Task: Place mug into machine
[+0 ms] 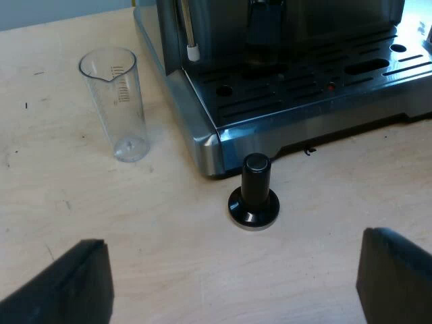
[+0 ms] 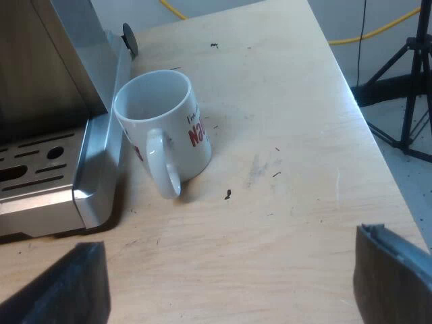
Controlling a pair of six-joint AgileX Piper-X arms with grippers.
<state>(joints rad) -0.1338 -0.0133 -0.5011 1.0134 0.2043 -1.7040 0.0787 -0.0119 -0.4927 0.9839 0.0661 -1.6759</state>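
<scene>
A white mug (image 2: 165,128) with red lettering stands upright on the wooden table, close beside the espresso machine's (image 2: 47,101) metal drip tray corner, its handle turned toward my right gripper (image 2: 229,287). That gripper is open and hangs a short way back from the mug, with nothing between its fingers (image 2: 67,283). My left gripper (image 1: 233,283) is open too, above the table before the machine's drip tray (image 1: 304,88). A tamper with a black knob (image 1: 254,194) stands just ahead of it, by the tray's corner.
A clear measuring glass (image 1: 120,104) stands upright on the table beside the machine. The table's edge (image 2: 368,128) runs past the mug, with a black tripod (image 2: 408,74) and a yellow cable (image 2: 378,30) on the floor beyond it.
</scene>
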